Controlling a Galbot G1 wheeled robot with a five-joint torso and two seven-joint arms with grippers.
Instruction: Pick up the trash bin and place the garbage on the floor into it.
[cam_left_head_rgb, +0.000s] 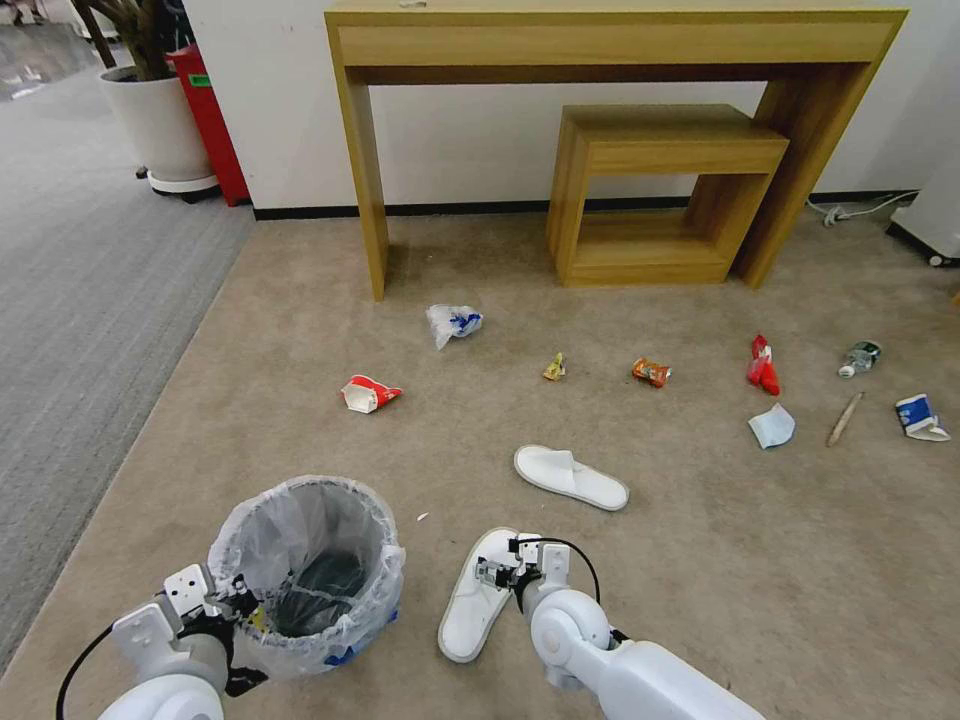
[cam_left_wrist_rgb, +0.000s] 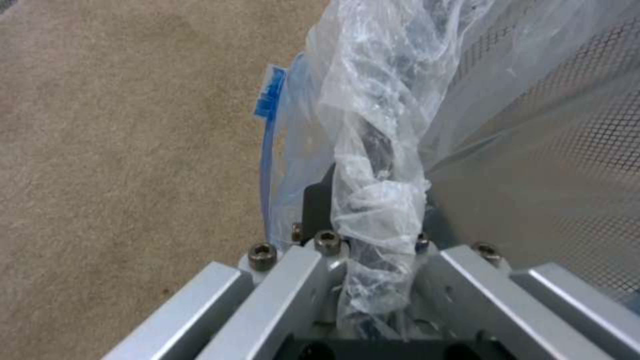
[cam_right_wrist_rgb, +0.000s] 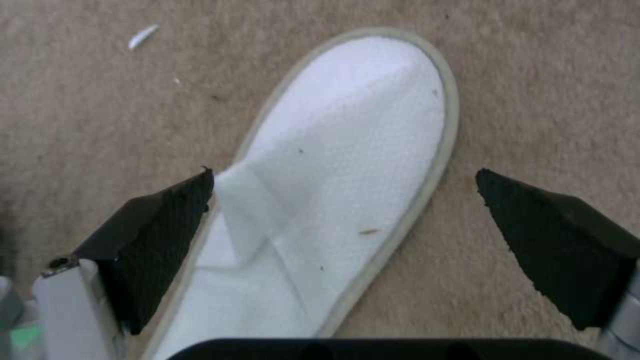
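Right gripper (cam_left_head_rgb: 492, 573): lower centre of the head view, fingers spread wide over the near white slipper (cam_left_head_rgb: 473, 596). In the right wrist view one black pad (cam_right_wrist_rgb: 157, 240) hovers above the slipper's edge; the other stands clear over bare carpet.

Left gripper (cam_left_head_rgb: 237, 600): lower left of the head view, pinching the rim of the trash bin (cam_left_head_rgb: 310, 570). In the left wrist view the bag liner (cam_left_wrist_rgb: 380, 165) is bunched between my fingers.

Trash bin: just left of the near slipper, on the beige carpet (cam_left_head_rgb: 700, 560).

Second slipper (cam_left_head_rgb: 570, 477): centre of the frame, above the right gripper.

Red-and-white paper cup (cam_left_head_rgb: 369, 393): left of centre.

White-blue plastic bag (cam_left_head_rgb: 451, 323): above centre.

Yellow wrapper (cam_left_head_rgb: 554, 368), orange wrapper (cam_left_head_rgb: 651, 372), red wrapper (cam_left_head_rgb: 764, 365): a row running to the right.

Pale tissue (cam_left_head_rgb: 772, 426), wooden stick (cam_left_head_rgb: 844, 418), small bottle (cam_left_head_rgb: 859, 358), crushed cup (cam_left_head_rgb: 920, 418): far right.

Wooden desk (cam_left_head_rgb: 610, 40): top of the frame.
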